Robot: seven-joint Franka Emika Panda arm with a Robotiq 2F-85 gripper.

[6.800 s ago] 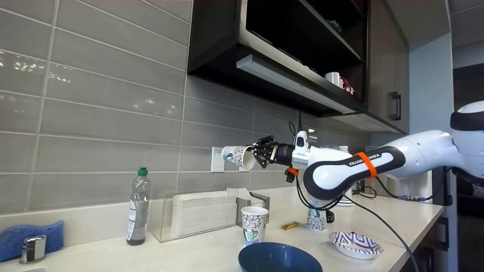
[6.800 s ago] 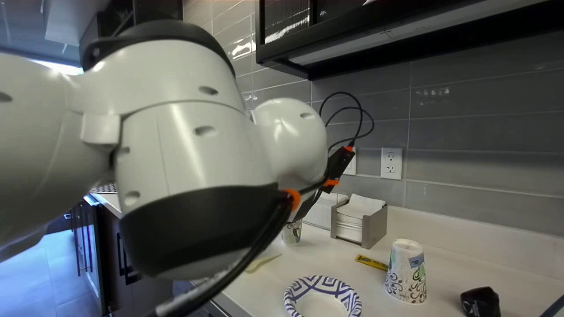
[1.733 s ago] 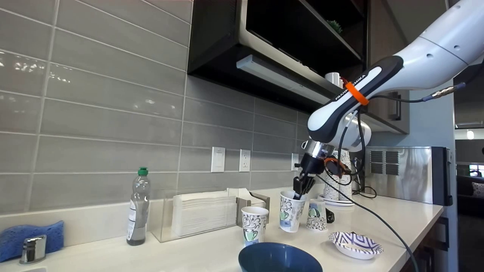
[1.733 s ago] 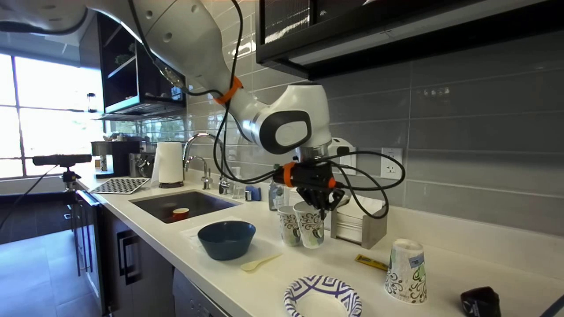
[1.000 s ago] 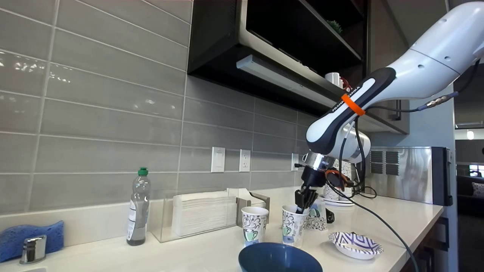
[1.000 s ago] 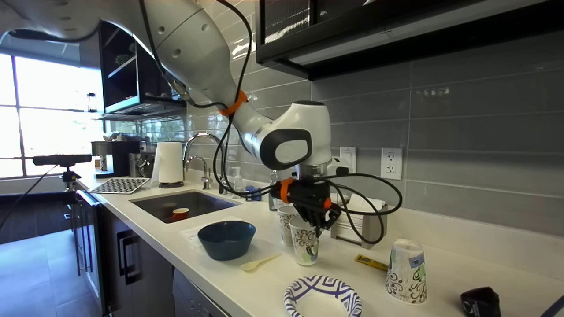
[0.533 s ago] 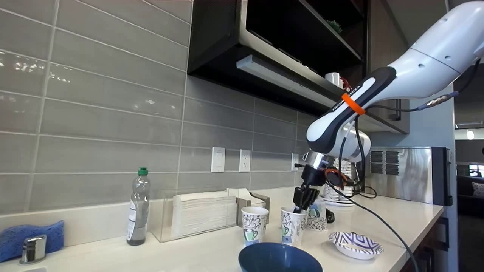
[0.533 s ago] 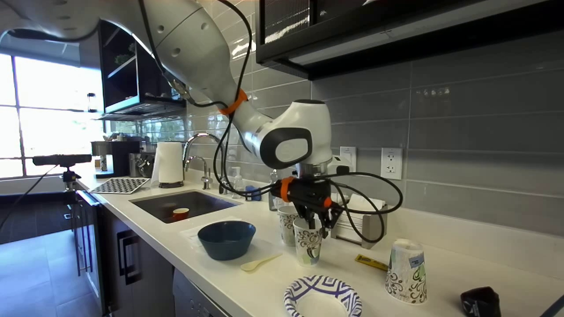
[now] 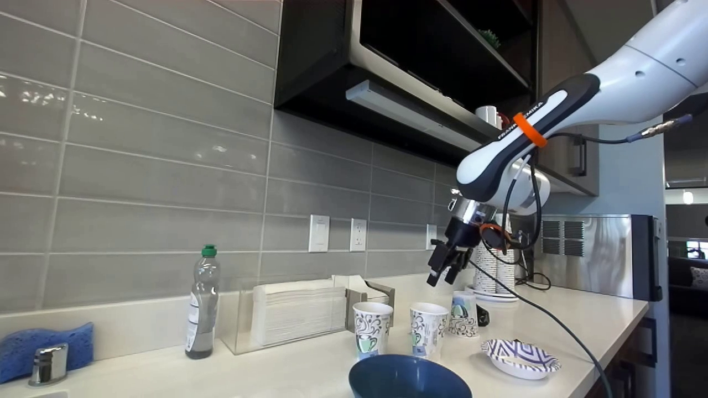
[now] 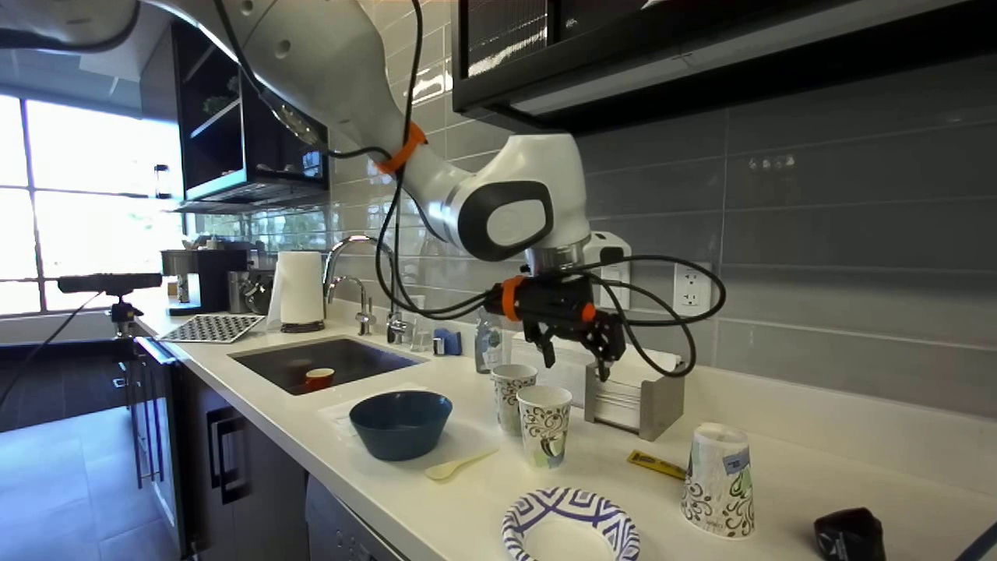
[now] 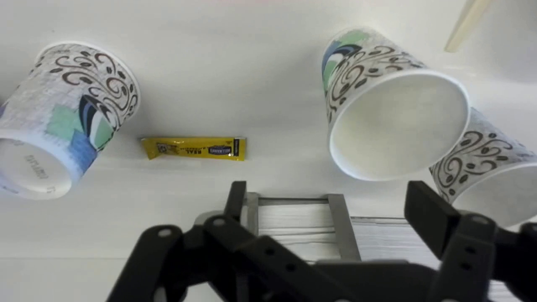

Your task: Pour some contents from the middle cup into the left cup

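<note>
The middle cup [image 9: 427,330], white with a dark swirl print and bluish-green patches, stands upright on the counter. To its left in that exterior view stands the left cup [image 9: 371,330], similarly printed and also upright. In the wrist view the middle cup [image 11: 367,73] partly overlaps the left cup [image 11: 474,155]; pale insides show, but I cannot tell what either contains. My gripper [image 10: 576,371] hangs above the middle cup, apart from it. Its two fingers are spread, with nothing between them in the wrist view [image 11: 328,184].
An upside-down cup [image 10: 718,483] stands beside a yellow packet [image 10: 657,464]. A blue bowl [image 10: 400,425], a spoon [image 10: 459,465] and a patterned paper plate [image 10: 526,518] lie nearer the counter's front. A napkin holder [image 10: 662,405] and soap bottle [image 9: 202,309] stand along the wall.
Earlier I held the middle cup tipped on its side in the air, then lowered it upright to the counter. Since then my gripper has opened and risen off it. The left cup has not moved.
</note>
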